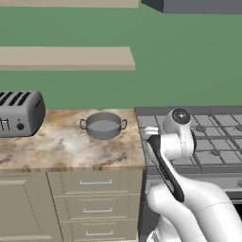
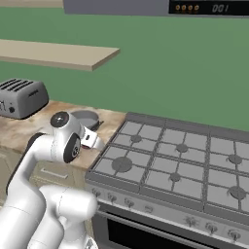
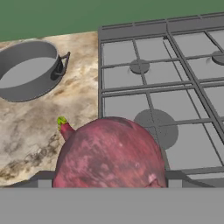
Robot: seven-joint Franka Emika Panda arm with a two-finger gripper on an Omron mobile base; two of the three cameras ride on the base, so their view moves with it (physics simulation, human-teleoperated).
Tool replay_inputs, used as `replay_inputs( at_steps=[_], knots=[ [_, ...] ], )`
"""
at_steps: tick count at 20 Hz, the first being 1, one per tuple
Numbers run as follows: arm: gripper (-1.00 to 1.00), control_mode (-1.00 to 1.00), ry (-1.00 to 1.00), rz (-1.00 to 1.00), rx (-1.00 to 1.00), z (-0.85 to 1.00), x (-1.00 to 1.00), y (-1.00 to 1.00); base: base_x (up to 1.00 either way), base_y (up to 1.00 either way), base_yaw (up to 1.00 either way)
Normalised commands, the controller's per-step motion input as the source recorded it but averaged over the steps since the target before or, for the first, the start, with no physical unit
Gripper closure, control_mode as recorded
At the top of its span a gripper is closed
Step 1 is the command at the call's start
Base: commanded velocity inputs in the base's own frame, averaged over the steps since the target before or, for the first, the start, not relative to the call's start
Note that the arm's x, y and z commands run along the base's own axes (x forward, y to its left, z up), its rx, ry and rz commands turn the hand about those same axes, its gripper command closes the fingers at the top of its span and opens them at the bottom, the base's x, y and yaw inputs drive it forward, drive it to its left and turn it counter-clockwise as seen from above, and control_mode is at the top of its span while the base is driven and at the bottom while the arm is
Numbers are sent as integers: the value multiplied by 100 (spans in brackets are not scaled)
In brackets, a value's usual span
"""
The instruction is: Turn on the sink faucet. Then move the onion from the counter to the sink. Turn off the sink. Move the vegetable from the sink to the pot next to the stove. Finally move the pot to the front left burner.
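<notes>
Pot (image 3: 28,70) lies off the gripper toward the counter's (image 3: 83,109) stove-side edge; jaws, seemingly, clamp the onion (image 3: 109,153).

marbled counter (image 1: 61,144), pot (image 1: 103,125), toaster (image 1: 20,113)

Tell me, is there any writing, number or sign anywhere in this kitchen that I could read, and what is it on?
"001": pale digits on the dark display strip of the appliance mounted above the stove.
Beside those digits sit four small orange marks; they are too small to read.
The toaster has small front controls, with no legible lettering.
The pot and the counter carry no text.
</notes>
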Motion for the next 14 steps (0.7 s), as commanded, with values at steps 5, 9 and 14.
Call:
replay_inputs(
  at_steps=[5,9,14],
  knots=[
    [100,100,0,0,0,0,0,0,43,24,-13],
    [100,100,0,0,0,0,0,0,34,2,-11],
    [100,100,0,0,0,0,0,0,35,6,-13]
  ],
)
